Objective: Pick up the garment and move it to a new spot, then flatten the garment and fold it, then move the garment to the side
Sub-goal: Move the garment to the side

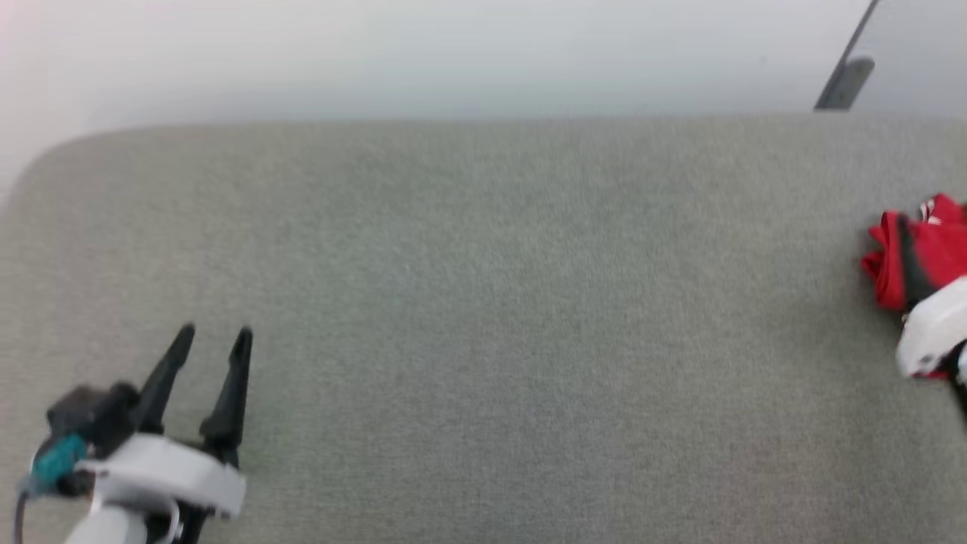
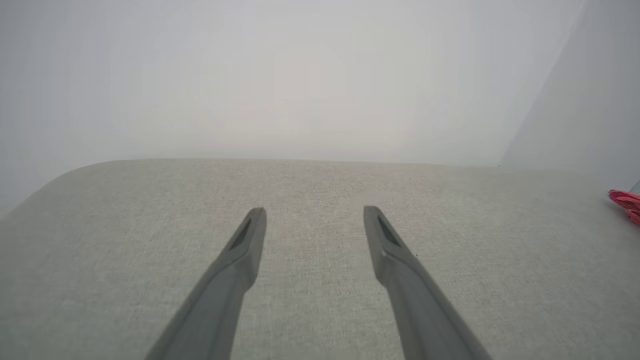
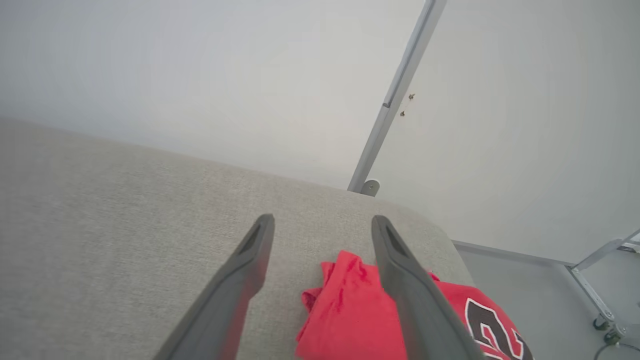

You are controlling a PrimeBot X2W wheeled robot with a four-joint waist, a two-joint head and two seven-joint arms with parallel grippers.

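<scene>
The garment (image 1: 933,253) is a bunched red heap at the right edge of the grey fabric table (image 1: 483,302). In the right wrist view the garment (image 3: 350,315) lies near the table's far right corner, with black white-edged lettering on its right part. My right gripper (image 3: 322,220) hovers open over it: the right finger crosses the red cloth and the left finger is over bare table. The right arm's pale wrist housing (image 1: 933,336) overlaps the heap in the head view but is in the air above the table. My left gripper (image 1: 214,333) (image 2: 314,211) stands open and empty at the lower left, far from the garment (image 2: 625,200).
A grey metal pole (image 1: 846,75) (image 3: 395,100) leans against the white wall behind the table's back right corner. Past the right edge there is floor, with a wheeled metal stand (image 3: 605,320). The table's back left corner (image 1: 45,159) is rounded.
</scene>
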